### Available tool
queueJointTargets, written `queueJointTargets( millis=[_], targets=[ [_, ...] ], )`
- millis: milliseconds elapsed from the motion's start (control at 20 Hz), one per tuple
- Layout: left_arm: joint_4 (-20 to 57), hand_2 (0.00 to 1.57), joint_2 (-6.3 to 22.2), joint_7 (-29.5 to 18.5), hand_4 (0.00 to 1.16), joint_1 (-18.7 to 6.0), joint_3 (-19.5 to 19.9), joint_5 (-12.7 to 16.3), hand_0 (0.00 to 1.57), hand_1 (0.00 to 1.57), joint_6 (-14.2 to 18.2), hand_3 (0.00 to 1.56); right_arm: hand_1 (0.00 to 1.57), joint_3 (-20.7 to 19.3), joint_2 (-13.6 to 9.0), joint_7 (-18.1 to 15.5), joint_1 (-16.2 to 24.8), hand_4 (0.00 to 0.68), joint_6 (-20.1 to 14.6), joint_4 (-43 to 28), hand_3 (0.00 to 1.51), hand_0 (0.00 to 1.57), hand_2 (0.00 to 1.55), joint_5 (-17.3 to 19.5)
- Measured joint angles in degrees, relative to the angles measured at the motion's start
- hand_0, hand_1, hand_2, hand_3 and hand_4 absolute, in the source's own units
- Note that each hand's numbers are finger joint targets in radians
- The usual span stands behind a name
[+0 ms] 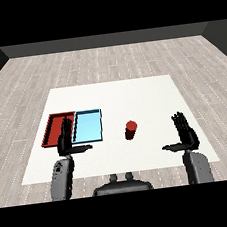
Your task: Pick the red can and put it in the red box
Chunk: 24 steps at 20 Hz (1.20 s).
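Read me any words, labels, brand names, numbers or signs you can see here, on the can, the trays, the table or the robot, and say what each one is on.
There is no readable text in this view.
Small red cylindrical can: plain red, no label or print shows.
Flat red tray: no marking.
Flat light blue tray: no marking.
White table: bare surface, nothing written.
Black left hand and black right hand: no lettering or numbers visible.

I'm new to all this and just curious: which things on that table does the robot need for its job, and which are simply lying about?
Part of the job:
red can, standing on the table
red tray, where the can goes
right robot hand, open, nearest the can

Just there:
light blue tray
left robot hand, open
white table
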Motion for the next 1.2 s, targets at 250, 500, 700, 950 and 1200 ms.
queueJointTargets(
  millis=[250,500,700,950,1200],
  targets=[
    [0.6,0.00,-0.4,-0.9,0.00,0.2,0.0,-0.7,0.00,0.00,0.4,0.00,0.00,0.4,1.1,-0.2,-2.0,0.000,-0.7,1.5,0.00,0.00,0.00,1.9],
    [-0.3,0.00,-1.0,-1.2,0.00,1.5,-0.5,-1.1,0.00,0.00,0.6,0.00,0.00,0.9,2.0,4.0,-2.6,0.000,-0.7,-0.9,0.00,0.00,0.00,1.0],
    [-0.4,0.00,-0.8,-1.0,0.00,1.1,-0.3,-1.3,0.00,0.00,0.7,0.00,0.00,2.0,3.3,6.0,-4.8,0.000,-1.7,-0.2,0.00,0.00,0.00,1.1],
    [0.6,0.00,-0.5,-0.7,0.00,-0.2,0.7,-0.8,0.00,0.00,0.6,0.00,0.00,2.5,4.4,6.3,-10.0,0.000,-2.4,6.4,0.00,0.00,0.00,1.1],
    [2.6,0.00,-0.4,-2.2,0.00,-0.4,1.5,-0.1,0.00,0.00,0.0,0.00,0.00,4.3,6.4,5.9,-12.0,0.000,-3.4,9.5,0.00,0.00,0.00,1.7]
  ],
)
